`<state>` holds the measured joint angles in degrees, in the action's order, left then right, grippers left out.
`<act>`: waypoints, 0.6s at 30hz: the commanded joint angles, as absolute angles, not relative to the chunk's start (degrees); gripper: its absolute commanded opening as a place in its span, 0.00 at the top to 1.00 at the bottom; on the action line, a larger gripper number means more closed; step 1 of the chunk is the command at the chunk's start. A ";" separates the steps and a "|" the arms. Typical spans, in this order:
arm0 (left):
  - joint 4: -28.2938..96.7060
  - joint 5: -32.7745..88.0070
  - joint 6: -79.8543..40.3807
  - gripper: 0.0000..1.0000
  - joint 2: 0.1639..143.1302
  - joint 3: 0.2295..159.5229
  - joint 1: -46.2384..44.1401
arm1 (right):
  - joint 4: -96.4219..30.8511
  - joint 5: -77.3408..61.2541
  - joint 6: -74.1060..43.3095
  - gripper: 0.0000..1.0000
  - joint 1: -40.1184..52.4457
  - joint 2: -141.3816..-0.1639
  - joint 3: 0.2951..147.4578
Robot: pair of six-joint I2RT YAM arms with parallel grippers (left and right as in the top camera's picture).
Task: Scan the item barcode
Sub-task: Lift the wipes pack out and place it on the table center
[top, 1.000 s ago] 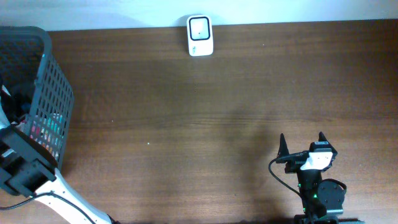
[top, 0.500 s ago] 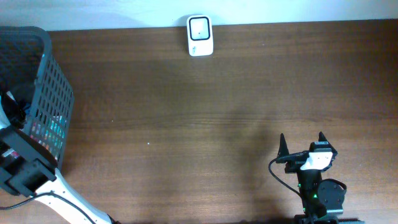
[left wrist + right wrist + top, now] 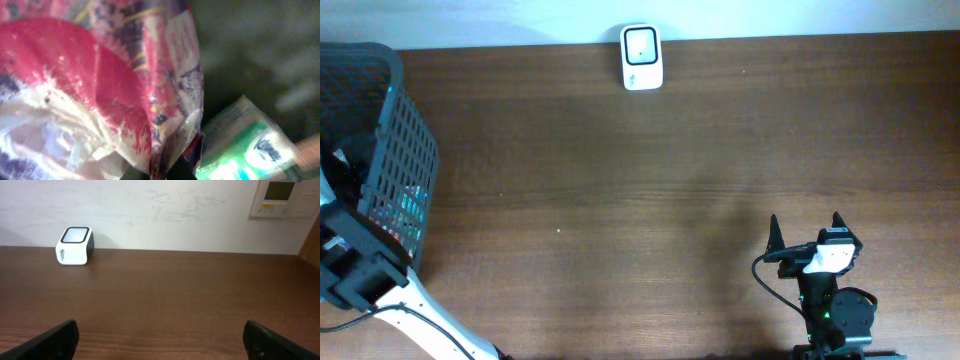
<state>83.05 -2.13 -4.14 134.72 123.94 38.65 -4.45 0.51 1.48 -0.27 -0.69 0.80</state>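
Note:
The item, a crinkly red, purple and white plastic bag (image 3: 100, 85), fills the left wrist view. My left gripper (image 3: 157, 172) is shut on a fold of its lower edge, down inside the dark mesh basket (image 3: 395, 120) at the table's left end. The white barcode scanner (image 3: 642, 57) stands at the table's far edge, also seen in the right wrist view as a small white box (image 3: 75, 245). My right gripper (image 3: 805, 232) rests open near the front right, nothing between its fingers (image 3: 55, 340).
A green tissue pack (image 3: 245, 150) lies beside the bag in the basket. More colourful packs (image 3: 400, 205) show through the basket's mesh. The left arm's white link (image 3: 360, 265) reaches over the front left corner. A wall panel (image 3: 282, 197) hangs behind the table.
The left gripper has closed on the bag inside the basket. The left arm shifted only slightly. The right arm has not moved.

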 commanded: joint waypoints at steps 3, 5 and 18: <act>91.33 10.33 -9.41 1.00 134.87 155.09 38.50 | -4.67 0.58 1.06 0.01 -0.01 -0.36 0.32; 92.31 13.17 -9.41 1.00 134.87 163.22 38.50 | -4.67 0.58 1.06 0.01 -0.01 -0.36 0.32; 86.85 49.58 -10.72 1.00 129.99 179.83 29.34 | -4.64 0.58 1.06 0.01 -0.01 -0.36 0.32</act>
